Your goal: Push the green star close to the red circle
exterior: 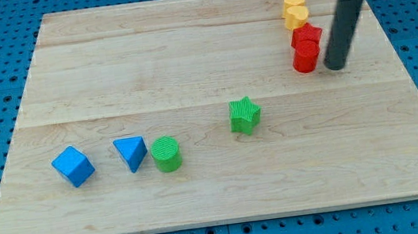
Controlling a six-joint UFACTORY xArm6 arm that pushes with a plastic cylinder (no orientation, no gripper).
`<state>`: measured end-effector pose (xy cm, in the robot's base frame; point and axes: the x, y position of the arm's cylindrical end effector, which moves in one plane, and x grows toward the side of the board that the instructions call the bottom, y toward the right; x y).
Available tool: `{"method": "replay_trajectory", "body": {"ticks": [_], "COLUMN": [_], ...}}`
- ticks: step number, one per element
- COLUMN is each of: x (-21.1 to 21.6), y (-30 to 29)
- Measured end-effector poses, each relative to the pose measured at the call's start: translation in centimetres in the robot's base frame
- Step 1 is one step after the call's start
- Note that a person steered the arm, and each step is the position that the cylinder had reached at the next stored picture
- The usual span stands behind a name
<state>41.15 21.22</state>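
The green star lies near the middle of the wooden board, a little right of centre. The red circle, a short cylinder, stands at the upper right, touching another red block just above it. My tip rests on the board just right of the red circle, a small gap between them. The tip is far up and to the right of the green star.
Two yellow blocks are stacked close together above the red pair. At the lower left lie a green circle, a blue triangle and a blue cube. Blue pegboard surrounds the board.
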Motion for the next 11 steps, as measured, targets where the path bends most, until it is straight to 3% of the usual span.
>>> {"method": "replay_trajectory", "body": {"ticks": [1,2,3,4,5,7,9,11], "x": [6.5,13.0,13.2,9.5,8.6,10.2,5.1,4.1], "y": [-0.4,-6.0,-13.3,-14.7,-14.7,-19.6,-17.5,-10.1]}}
